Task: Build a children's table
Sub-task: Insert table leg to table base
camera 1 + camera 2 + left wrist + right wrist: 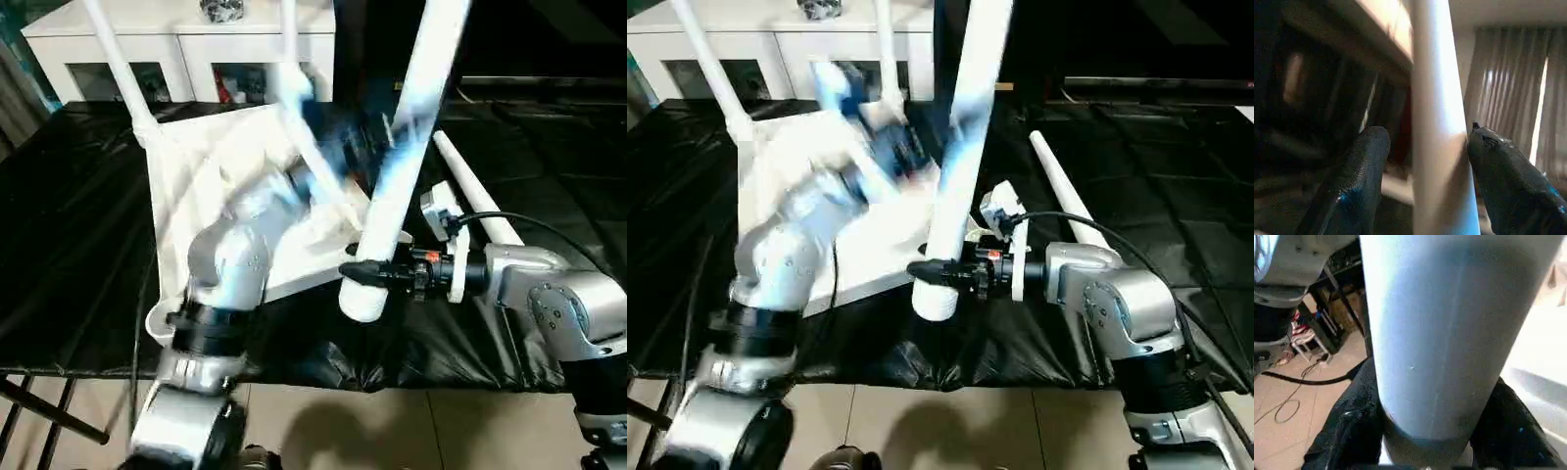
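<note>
right gripper [361,271] clamps the thick end of a table leg [404,147] at three o'clock of the tabletop [196,186]; left gripper [1425,161] straddles the same leg [1437,122], fingers apart.

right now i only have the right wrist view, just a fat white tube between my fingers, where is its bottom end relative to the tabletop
Observer: The right gripper grips the held leg near its thick lower end. That end hangs just off the near right edge of the tabletop, in no socket.
Operator: any legs in already
Observer: Two. The far left leg and the second standing leg rise from the tabletop's far side.
Operator: and the fourth
Observer: The spare leg lies flat on the black cover, to the right of the held leg.
</note>
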Motion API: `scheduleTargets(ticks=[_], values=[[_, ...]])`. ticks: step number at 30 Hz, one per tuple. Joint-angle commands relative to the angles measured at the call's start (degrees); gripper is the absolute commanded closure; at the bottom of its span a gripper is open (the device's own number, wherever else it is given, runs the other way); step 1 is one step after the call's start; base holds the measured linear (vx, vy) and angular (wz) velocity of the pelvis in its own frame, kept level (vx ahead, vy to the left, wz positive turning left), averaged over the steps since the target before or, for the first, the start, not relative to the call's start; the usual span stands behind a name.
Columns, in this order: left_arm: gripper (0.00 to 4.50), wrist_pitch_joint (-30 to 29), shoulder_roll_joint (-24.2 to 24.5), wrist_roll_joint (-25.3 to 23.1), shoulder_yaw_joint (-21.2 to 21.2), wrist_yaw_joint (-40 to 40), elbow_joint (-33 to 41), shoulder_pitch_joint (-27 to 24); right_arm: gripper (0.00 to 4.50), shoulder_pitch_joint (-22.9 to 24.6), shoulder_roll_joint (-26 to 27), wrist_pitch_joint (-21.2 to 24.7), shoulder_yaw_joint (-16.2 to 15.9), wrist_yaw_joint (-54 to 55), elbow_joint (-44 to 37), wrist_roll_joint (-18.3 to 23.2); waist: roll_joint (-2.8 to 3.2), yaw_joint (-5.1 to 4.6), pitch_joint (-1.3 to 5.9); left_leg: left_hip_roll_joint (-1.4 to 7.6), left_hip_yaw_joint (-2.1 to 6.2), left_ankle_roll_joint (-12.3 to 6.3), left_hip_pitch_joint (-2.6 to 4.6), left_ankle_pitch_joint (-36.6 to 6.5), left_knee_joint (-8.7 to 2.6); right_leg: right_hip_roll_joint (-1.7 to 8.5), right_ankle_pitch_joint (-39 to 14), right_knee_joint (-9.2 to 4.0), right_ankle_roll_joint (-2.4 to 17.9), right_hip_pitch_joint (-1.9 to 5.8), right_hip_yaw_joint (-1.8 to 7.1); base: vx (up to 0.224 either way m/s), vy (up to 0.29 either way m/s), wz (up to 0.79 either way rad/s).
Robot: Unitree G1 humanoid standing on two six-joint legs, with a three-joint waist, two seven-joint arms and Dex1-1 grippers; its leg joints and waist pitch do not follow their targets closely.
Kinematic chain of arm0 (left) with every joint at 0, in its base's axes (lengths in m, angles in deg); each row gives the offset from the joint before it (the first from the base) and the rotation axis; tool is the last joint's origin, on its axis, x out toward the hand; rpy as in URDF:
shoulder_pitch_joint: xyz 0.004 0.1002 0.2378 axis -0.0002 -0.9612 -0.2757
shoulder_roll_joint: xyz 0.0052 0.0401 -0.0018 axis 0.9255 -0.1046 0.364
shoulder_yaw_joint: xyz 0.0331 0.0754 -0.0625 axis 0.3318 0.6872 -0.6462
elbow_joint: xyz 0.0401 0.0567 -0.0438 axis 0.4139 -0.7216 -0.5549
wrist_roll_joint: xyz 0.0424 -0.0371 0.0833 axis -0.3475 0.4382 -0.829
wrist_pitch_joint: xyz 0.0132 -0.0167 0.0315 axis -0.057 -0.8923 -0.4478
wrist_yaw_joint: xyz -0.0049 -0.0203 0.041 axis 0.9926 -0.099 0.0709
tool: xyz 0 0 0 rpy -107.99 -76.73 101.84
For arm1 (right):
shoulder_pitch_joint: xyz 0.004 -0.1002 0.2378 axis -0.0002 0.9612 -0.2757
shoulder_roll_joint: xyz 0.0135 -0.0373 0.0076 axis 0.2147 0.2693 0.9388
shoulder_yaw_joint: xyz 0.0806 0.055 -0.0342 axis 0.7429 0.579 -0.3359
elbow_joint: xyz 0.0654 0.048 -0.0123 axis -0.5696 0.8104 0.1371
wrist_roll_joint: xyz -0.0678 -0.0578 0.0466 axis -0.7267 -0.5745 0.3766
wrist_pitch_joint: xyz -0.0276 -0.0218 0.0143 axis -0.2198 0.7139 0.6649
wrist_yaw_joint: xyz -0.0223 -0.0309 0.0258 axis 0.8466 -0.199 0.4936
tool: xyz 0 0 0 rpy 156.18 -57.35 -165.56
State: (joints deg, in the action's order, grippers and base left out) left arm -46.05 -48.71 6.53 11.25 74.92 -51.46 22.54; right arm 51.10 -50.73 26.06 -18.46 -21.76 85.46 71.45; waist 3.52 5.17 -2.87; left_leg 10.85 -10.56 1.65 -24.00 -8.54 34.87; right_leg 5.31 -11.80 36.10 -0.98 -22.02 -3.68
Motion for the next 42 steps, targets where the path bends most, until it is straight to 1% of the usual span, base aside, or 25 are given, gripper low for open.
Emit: scheduleTargets(ticks=[1,5,6,7,10,11,13,16,20,22,23,24,25,26,28,29,31,32,34,35,36,37,39,40,42], values=[[1.51,2.2,0.1,1.2,-2.6,-2.2,-1.2,2.0,2.61,0.3,0.6,-1.5,1.8,1.2,-0.4,0.7,-1.11,0.13,4.35,1.94,0.88,-1.35,1.95,-11.2,-3.47,2.87,-7.0,-4.58,13.6,2.35,2.01,0.0,0.0,0.0],[1.51,8.8,0.9,-1.0,-8.7,-9.7,-7.5,6.4,2.61,0.8,2.6,-2.5,4.2,4.0,-1.1,1.8,-0.83,0.02,4.41,1.83,1.02,-1.18,1.93,-11.2,-3.52,2.75,-7.2,-4.66,12.3,2.43,1.94,0.0,0.0,0.0],[1.51,8.9,0.9,-1.2,-8.7,-9.7,-7.6,6.4,2.61,0.8,2.7,-2.5,4.2,4.1,-1.1,1.8,-0.83,0.02,4.41,1.83,1.02,-1.18,1.93,-11.2,-3.52,2.75,-7.2,-4.66,12.3,2.43,1.94,0.0,0.0,0.0],[1.51,11.0,2.0,-4.3,-8.5,-10.9,-8.9,6.4,2.61,1.2,2.8,-2.9,4.5,4.8,-1.4,1.5,-0.61,0.02,4.46,1.85,1.06,-1.18,1.99,-11.2,-3.52,2.64,-6.6,-4.77,12.2,2.36,1.9,0.0,0.0,0.0],[1.51,11.6,4.4,-10.2,-6.4,-13.7,-11.2,5.6,2.61,2.1,2.9,-3.7,4.9,6.1,-1.9,0.3,-0.42,0.0,4.56,1.96,1.25,-0.84,2.02,-11.4,-3.72,2.58,-5.8,-4.7,11.2,2.32,1.9,0.0,0.0,0.0],[1.51,12.0,5.9,-13.8,-5.1,-15.9,-12.7,4.8,2.61,2.5,3.1,-4.5,5.1,7.4,-2.1,-0.9,-0.4,0.01,4.65,1.92,1.25,-0.61,2.1,-11.1,-3.67,2.65,-5.2,-4.49,11.3,2.38,1.86,0.0,0.0,0.0],[1.51,12.3,9.4,-20.1,-1.9,-18.1,-14.9,1.5,2.61,3.7,3.7,-7.1,4.9,12.2,-2.0,-5.1,-0.28,-0.05,4.58,2.02,1.38,0.25,2.04,-11.4,-3.84,2.62,-5.8,-4.54,10.1,2.07,1.87,0.0,0.0,0.0],[1.51,11.8,12.6,-24.1,2.3,-16.0,-14.0,-4.7,2.61,5.8,4.1,-10.3,3.7,18.9,-2.3,-11.4,0.03,-0.23,4.6,1.91,1.25,1.48,2.15,-12.2,-3.98,2.68,-7.8,-4.68,9.7,1.92,1.94,0.0,0.0,0.0],[1.51,9.2,12.6,-25.2,4.5,-14.9,-8.7,-13.4,2.62,9.4,5.8,-15.5,3.0,27.4,-3.9,-17.4,0.42,-0.22,4.7,2.11,1.22,2.25,2.2,-13.3,-4.3,2.7,-6.2,-4.55,10.3,1.61,1.97,0.0,0.0,0.0],[1.51,8.6,11.7,-25.1,3.9,-16.6,-7.1,-15.6,2.62,10.2,7.4,-18.3,3.3,30.1,-4.5,-19.0,0.36,-0.21,4.65,2.09,1.17,2.06,2.24,-14.6,-4.35,2.75,-6.8,-4.65,10.4,1.54,2.03,0.0,0.0,0.0],[1.51,7.4,10.5,-24.5,2.7,-19.3,-5.6,-17.8,2.62,10.8,9.7,-21.4,4.2,33.7,-4.7,-20.7,-0.03,-0.46,4.44,2.13,1.11,2.07,2.08,-15.8,-4.54,2.81,-8.2,-4.78,10.3,1.48,2.05,0.0,0.0,0.0],[1.51,6.3,9.8,-24.4,1.7,-22.0,-4.8,-19.3,2.62,11.1,11.9,-24.3,5.3,36.0,-4.6,-21.2,0.02,-0.5,4.27,2.11,1.15,1.99,2.1,-16.7,-4.66,2.91,-9.6,-4.98,10.2,1.36,2.05,0.0,0.0,0.0],[1.51,6.5,8.9,-24.8,0.5,-25.0,-4.2,-21.1,2.62,11.8,13.9,-26.6,6.5,37.5,-4.8,-21.0,-0.39,-0.77,4.06,2.02,1.09,1.79,2.25,-18.6,-4.69,2.8,-13.7,-5.49,9.0,1.18,2.05,0.0,0.0,0.0],[1.51,7.4,8.5,-24.8,-0.1,-25.7,-3.5,-22.9,2.62,12.6,15.2,-27.1,7.4,39.1,-5.4,-20.9,-0.64,-0.77,3.91,2.01,1.11,1.34,2.13,-18.3,-4.82,2.95,-15.5,-5.67,8.1,1.18,2.15,0.0,0.0,0.0],[1.51,8.7,8.4,-25.1,-0.3,-26.2,-2.8,-24.9,2.62,13.4,16.3,-27.4,8.1,40.6,-6.1,-20.9,-0.46,-0.86,3.84,1.98,1.16,1.26,2.11,-18.5,-4.88,2.75,-17.3,-5.94,6.8,1.06,2.17,0.0,0.0,0.0],[1.51,10.8,8.7,-27.9,1.0,-27.3,-2.7,-26.6,2.62,14.2,17.2,-27.8,8.9,42.1,-6.1,-20.6,-0.73,-1.0,3.9,2.04,1.2,1.56,2.2,-18.1,-5.02,2.46,-16.7,-5.9,6.1,0.93,2.22,0.0,0.0,0.0],[1.51,11.6,9.0,-29.3,2.1,-27.4,-2.8,-26.9,2.62,14.3,17.5,-28.3,9.3,42.7,-5.8,-20.5,-0.47,-1.12,3.86,2.06,1.27,1.76,2.2,-18.7,-5.11,2.44,-16.8,-5.94,5.5,0.85,2.25,0.0,0.0,0.0],[1.51,12.4,9.9,-32.5,5.3,-26.5,-3.6,-27.2,2.62,14.5,18.1,-30.0,10.0,44.3,-4.8,-20.8,-0.7,-0.95,3.85,2.15,1.32,2.11,2.45,-19.6,-5.22,2.52,-17.4,-6.15,5.0,0.55,2.33,0.0,0.0,0.0],[1.51,12.5,10.1,-32.7,6.6,-24.9,-3.9,-26.9,2.62,14.5,18.2,-30.3,10.3,44.7,-4.2,-20.9,-0.74,-1.0,3.74,2.12,1.39,2.39,2.32,-20.0,-5.39,2.46,-17.5,-6.04,4.9,0.64,2.27,0.0,0.0,0.0],[1.51,13.3,10.0,-30.2,9.2,-18.0,-4.6,-25.6,2.62,14.4,18.1,-28.8,10.8,44.1,-2.8,-20.2,-0.68,-0.75,3.76,2.09,1.34,2.67,2.52,-20.1,-5.4,2.65,-18.0,-6.15,4.9,0.42,2.44,0.0,0.0,0.0],[1.51,13.2,9.7,-28.0,9.7,-14.0,-6.0,-24.3,2.62,14.4,17.7,-28.3,10.9,43.4,-2.0,-20.1,0.07,-0.7,3.78,1.93,1.36,2.89,2.58,-20.1,-5.34,2.73,-18.3,-6.17,5.0,0.33,2.51,0.0,0.0,0.0],[1.51,13.1,9.6,-27.1,9.9,-12.4,-6.7,-23.8,2.62,14.4,17.4,-28.2,10.9,43.1,-1.6,-20.0,-0.28,-0.61,3.85,2.01,1.3,3.51,2.75,-20.7,-5.41,2.59,-17.3,-6.16,5.4,0.21,2.54,0.0,0.0,0.0],[1.51,12.8,9.5,-26.6,9.7,-11.9,-6.9,-23.6,2.62,14.4,17.4,-28.4,11.0,43.1,-1.5,-20.3,-0.56,-0.84,3.92,2.05,1.46,3.57,2.1,-19.7,-5.61,2.6,-13.1,-5.54,6.3,0.91,2.49,0.0,0.0,0.0],[1.51,11.8,9.7,-26.4,10.4,-9.7,-9.4,-22.0,2.62,14.4,17.2,-28.0,11.7,42.9,-1.5,-19.7,0.6,-0.86,4.04,1.99,1.56,3.61,2.15,-19.4,-5.58,2.6,-12.3,-5.33,6.5,0.92,2.44,0.0,0.0,0.0],[1.51,10.6,9.7,-26.6,11.3,-7.3,-12.9,-19.9,2.62,14.2,16.5,-26.9,12.4,42.6,-1.5,-19.2,0.33,-1.29,4.1,1.58,1.14,3.28,2.51,-20.0,-5.35,2.31,-11.9,-5.88,6.3,0.74,2.49,0.0,0.0,0.0]])
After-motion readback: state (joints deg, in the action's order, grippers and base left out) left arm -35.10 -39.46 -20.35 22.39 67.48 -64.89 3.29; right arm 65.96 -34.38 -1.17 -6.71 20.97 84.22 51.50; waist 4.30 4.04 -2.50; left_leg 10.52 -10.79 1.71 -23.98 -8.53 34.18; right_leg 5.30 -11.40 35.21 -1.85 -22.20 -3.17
